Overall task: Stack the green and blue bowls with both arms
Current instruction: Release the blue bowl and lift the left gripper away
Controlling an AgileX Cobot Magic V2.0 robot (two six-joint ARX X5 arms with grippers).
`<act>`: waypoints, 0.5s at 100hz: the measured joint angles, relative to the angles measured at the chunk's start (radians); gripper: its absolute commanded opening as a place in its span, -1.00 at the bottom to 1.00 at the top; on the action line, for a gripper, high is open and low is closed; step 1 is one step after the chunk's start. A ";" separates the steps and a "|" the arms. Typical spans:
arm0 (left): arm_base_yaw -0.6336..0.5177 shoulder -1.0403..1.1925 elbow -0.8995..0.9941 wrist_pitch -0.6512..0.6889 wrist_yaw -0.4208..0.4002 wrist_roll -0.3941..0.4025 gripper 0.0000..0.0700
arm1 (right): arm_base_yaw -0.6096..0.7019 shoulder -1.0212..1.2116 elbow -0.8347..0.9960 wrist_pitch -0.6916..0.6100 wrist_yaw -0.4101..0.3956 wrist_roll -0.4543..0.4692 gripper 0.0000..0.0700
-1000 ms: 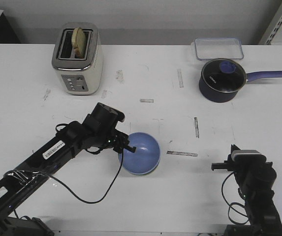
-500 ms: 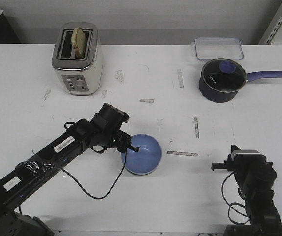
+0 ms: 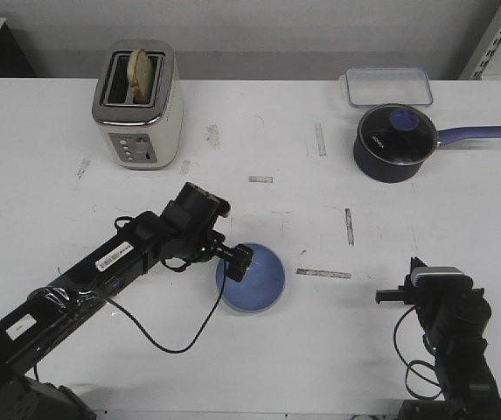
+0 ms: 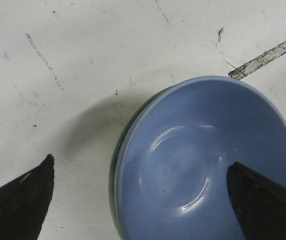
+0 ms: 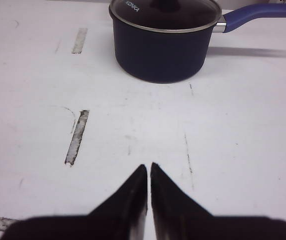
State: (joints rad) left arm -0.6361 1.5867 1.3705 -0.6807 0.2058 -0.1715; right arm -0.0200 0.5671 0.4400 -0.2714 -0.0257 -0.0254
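The blue bowl (image 3: 252, 278) sits flat on the white table, nested inside the green bowl. In the left wrist view only a thin green rim (image 4: 113, 177) shows along one edge of the blue bowl (image 4: 202, 160); the green bowl is hidden in the front view. My left gripper (image 3: 237, 262) hovers over the bowl's left rim, open and empty, with one finger outside the bowls and one over the blue bowl's inside (image 4: 139, 162). My right gripper (image 3: 418, 267) is shut and empty near the table's front right (image 5: 148, 166), far from the bowls.
A toaster (image 3: 136, 105) with bread stands at the back left. A dark navy saucepan (image 3: 394, 144) with a long handle is at the back right, also ahead of the right gripper (image 5: 162, 45). A clear lidded container (image 3: 388, 86) lies behind it.
The blue bowl was tilted in my left gripper's hold; now it lies flat in the green bowl and the left gripper has opened and let it go. The right arm has not moved.
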 measured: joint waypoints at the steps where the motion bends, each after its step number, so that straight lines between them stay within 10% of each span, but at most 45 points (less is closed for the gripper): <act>1: 0.000 0.000 0.003 -0.002 0.000 0.000 0.86 | 0.000 0.000 0.000 0.000 0.000 0.000 -1.00; 12: 0.009 -0.003 0.058 -0.006 -0.004 0.000 0.79 | 0.000 0.000 0.000 0.000 0.000 0.000 -1.00; 34: 0.064 -0.012 0.222 0.001 -0.134 0.018 -0.70 | 0.000 0.000 0.000 0.000 0.000 0.000 -1.00; 50: 0.130 -0.016 0.306 -0.005 -0.164 0.110 -1.00 | 0.000 0.000 0.000 0.015 0.000 0.000 -1.00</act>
State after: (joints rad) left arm -0.5056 1.5703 1.6768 -0.6857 0.0422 -0.0616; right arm -0.0200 0.5671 0.4400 -0.2562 -0.0257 -0.0254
